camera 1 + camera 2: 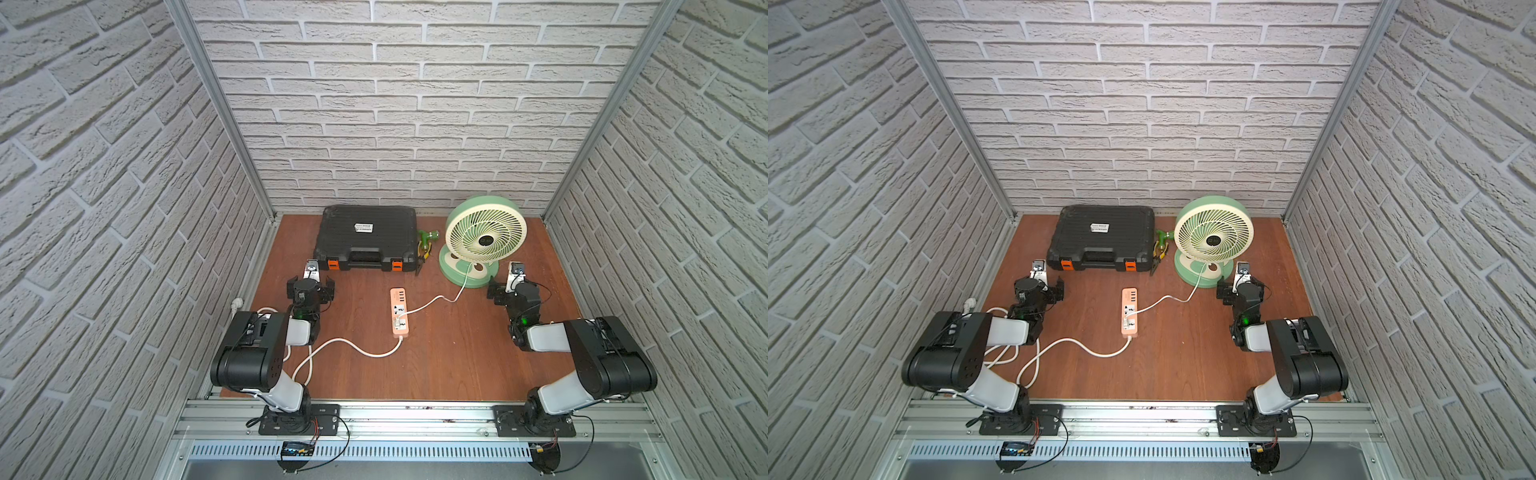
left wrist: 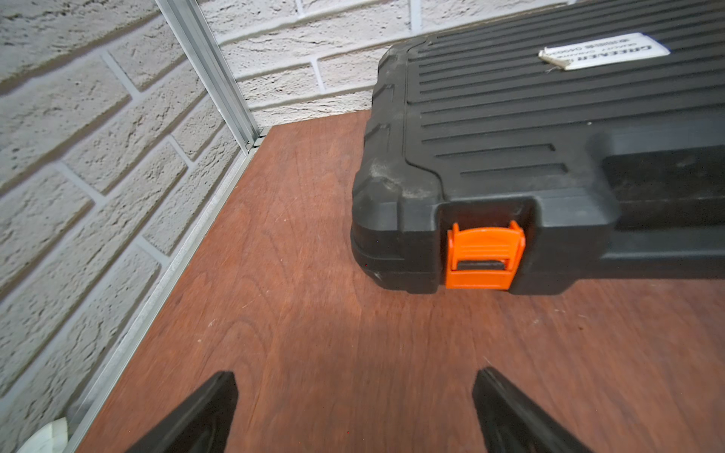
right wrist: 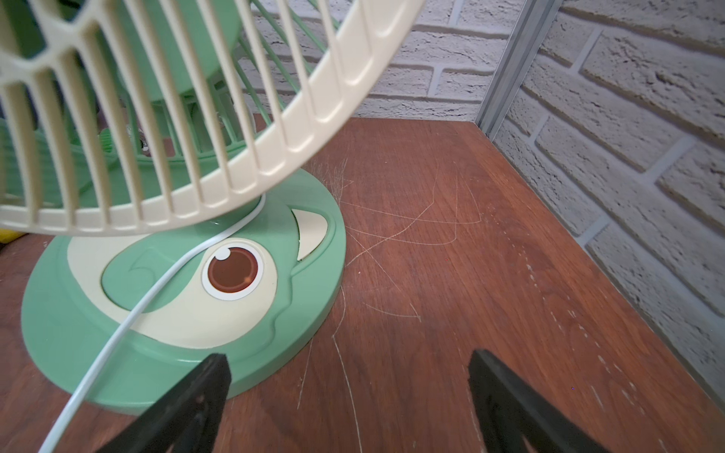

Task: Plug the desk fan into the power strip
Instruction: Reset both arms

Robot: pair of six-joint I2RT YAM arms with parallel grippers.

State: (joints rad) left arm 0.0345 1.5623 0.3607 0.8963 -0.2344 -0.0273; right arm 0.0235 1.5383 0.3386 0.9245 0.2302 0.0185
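The desk fan (image 1: 484, 239) (image 1: 1210, 239) stands upright at the back right, mint-green with a cream grille. Its thin white cord (image 1: 432, 300) (image 3: 157, 290) runs from the green base (image 3: 176, 313) to the salmon power strip (image 1: 399, 311) (image 1: 1130, 311) at the table's middle. The cord's end sits on the strip's near socket; how deep the plug sits I cannot tell. My right gripper (image 1: 513, 291) (image 3: 348, 357) is open and empty just in front of the fan's base. My left gripper (image 1: 311, 284) (image 2: 355, 374) is open and empty in front of the toolcase's left corner.
A black toolcase (image 1: 365, 237) (image 2: 549, 157) with orange latches lies at the back left. A green-yellow hand tool (image 1: 424, 245) lies between it and the fan. The strip's thick white cable (image 1: 353, 345) loops toward the left arm's base. Brick walls close in three sides.
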